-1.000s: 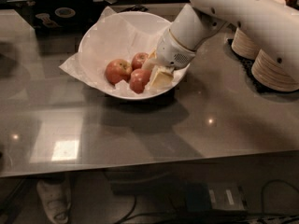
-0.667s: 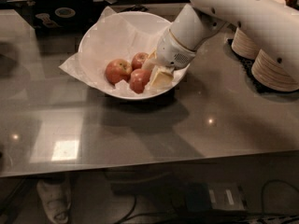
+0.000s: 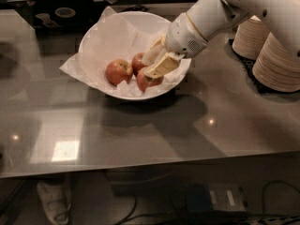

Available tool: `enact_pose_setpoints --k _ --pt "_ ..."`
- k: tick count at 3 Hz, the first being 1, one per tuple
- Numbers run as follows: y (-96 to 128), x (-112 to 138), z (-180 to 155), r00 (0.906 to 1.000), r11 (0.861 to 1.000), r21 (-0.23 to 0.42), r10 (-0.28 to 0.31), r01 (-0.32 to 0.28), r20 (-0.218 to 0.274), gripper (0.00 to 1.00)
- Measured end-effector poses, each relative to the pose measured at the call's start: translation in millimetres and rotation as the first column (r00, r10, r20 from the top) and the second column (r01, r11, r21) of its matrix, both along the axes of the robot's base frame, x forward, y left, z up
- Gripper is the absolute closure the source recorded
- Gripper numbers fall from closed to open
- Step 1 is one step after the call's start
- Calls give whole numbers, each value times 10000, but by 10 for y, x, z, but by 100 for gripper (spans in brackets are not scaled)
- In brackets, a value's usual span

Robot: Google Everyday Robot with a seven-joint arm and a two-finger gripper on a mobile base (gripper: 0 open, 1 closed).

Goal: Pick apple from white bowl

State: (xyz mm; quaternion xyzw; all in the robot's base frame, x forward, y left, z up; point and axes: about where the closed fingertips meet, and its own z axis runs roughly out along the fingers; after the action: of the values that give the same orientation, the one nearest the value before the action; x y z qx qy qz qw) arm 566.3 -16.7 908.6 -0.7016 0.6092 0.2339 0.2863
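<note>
The wide white bowl (image 3: 103,36), lined with a white paper sheet, stands at the back middle of the grey table. Three reddish apples lie in it: one on the left (image 3: 118,72), one behind (image 3: 137,61) and one at the front right (image 3: 146,82). My gripper (image 3: 153,67) reaches in over the bowl's right rim from the upper right. It sits low among the apples, right on top of the front right apple and against the rear one. It hides part of both.
Two tall stacks of small off-white bowls (image 3: 276,55) stand on a dark mat at the right, under my arm. A dark tray (image 3: 61,13) lies behind the bowl at the back left. The table's front edge (image 3: 140,165) runs below.
My gripper has shifted slightly up inside the bowl. The front right apple has moved a little to the right. The bowl has stayed put.
</note>
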Motion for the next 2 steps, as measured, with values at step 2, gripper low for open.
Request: enact_pose_setpoints --k 2 --pt "-8 47 285 9997 9966 816 62 -82 237 81"
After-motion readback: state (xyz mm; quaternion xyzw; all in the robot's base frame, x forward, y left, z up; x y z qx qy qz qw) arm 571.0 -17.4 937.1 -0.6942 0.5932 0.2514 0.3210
